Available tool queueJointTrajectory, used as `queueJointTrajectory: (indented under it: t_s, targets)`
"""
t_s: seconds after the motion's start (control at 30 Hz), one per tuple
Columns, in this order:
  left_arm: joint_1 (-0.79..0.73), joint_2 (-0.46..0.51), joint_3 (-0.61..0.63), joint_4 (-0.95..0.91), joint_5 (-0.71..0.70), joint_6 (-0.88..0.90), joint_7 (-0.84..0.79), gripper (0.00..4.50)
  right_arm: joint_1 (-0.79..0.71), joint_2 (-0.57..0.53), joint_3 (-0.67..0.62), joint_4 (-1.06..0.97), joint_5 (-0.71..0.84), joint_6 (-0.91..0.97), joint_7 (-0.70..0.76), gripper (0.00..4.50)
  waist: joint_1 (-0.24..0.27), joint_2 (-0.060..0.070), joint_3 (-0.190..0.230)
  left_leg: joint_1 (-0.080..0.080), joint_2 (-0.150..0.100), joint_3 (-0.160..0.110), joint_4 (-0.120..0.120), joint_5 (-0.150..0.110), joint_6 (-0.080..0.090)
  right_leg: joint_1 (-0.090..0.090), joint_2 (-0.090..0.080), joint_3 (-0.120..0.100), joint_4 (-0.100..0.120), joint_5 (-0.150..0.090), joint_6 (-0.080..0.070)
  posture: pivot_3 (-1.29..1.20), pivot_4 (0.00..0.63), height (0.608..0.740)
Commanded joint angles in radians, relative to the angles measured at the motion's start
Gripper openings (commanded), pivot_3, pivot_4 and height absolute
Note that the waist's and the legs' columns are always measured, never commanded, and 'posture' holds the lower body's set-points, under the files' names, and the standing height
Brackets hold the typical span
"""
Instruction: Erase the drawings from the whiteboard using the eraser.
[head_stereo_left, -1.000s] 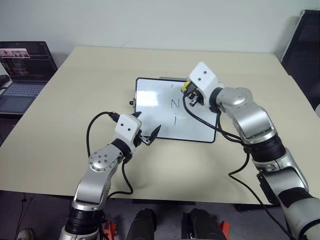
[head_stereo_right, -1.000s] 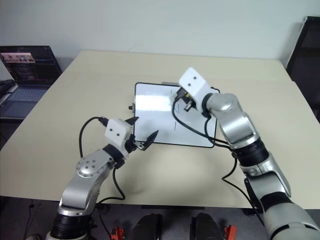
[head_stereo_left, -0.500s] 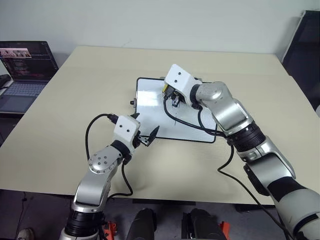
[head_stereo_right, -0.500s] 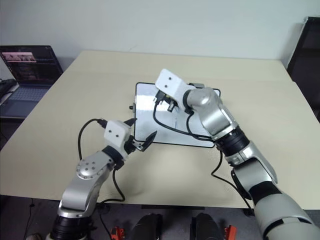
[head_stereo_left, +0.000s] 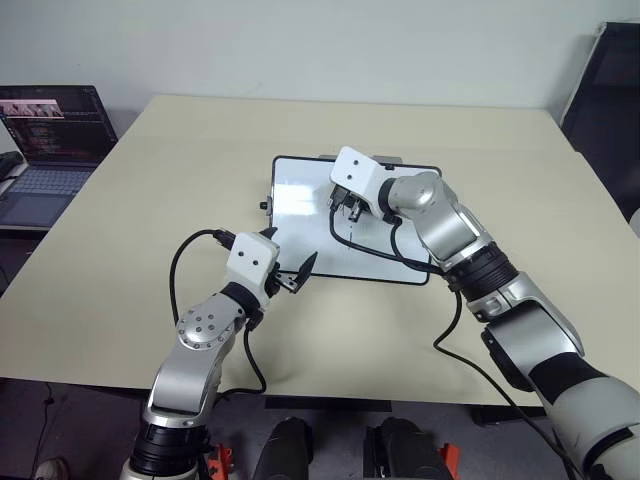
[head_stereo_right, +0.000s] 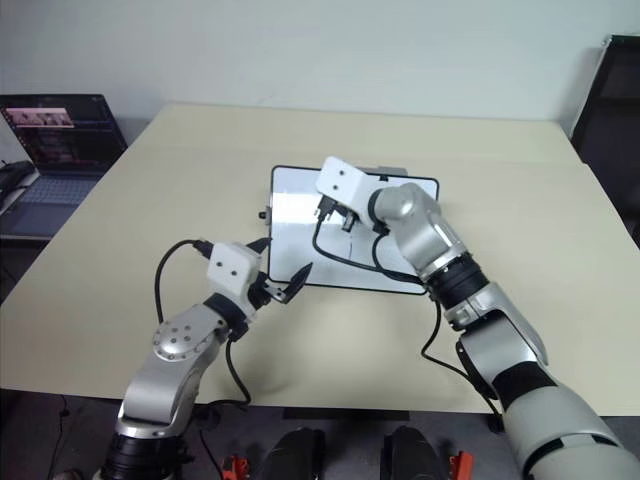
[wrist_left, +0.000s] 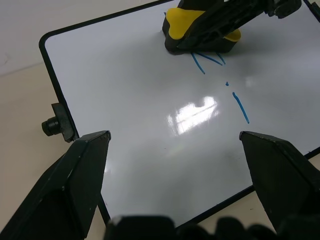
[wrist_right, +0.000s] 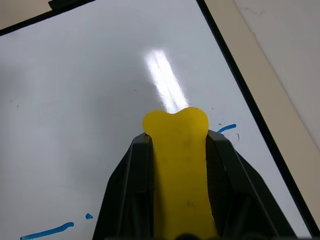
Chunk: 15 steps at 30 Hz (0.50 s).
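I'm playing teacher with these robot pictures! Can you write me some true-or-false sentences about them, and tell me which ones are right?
1. The right end effector is holding the yellow eraser. True.
2. The whiteboard is wiped totally clean. False: blue drawings are left on it.
3. The left end effector is open with nothing in it. True.
4. The eraser is lying alone on the table. False: it is gripped and sits on the whiteboard.
5. A laptop stands off the table's left side. True.
6. The whiteboard has a red frame. False: its frame is black.
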<state>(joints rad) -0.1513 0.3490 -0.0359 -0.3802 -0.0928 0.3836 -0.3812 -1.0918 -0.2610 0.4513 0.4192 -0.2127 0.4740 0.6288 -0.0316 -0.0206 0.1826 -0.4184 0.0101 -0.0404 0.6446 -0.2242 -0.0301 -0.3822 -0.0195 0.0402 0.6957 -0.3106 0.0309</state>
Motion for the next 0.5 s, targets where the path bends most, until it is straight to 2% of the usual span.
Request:
queueJointTrajectory:
  t_s: [0.03,0.3,0.5]
  targets:
    - [-0.003,0.001,0.007,-0.045,0.004,-0.013,0.009,4.50,0.016,0.008,-0.020,-0.017,-0.004,0.018,0.006,1.08,0.000,0.000,0.000,0.002,0.000,0.000,0.000,0.000,0.000,0.001,0.000,0.000,0.000,0.000,0.000,0.00,0.150,0.740]
    - [0.012,0.003,0.013,-0.064,0.007,-0.009,0.017,4.50,0.150,0.024,0.002,-0.191,-0.008,0.141,0.032,1.08,0.000,0.000,0.000,0.003,0.000,0.000,0.000,0.000,0.000,0.003,0.000,0.000,0.000,0.000,0.000,0.00,0.150,0.740]
    - [0.017,0.006,0.011,-0.069,0.007,-0.008,0.022,4.50,0.184,0.022,0.003,-0.253,-0.013,0.190,0.031,1.08,0.000,0.000,0.000,0.003,0.000,-0.001,0.001,0.000,0.000,0.003,0.000,0.000,0.000,0.000,0.000,0.00,0.150,0.740]
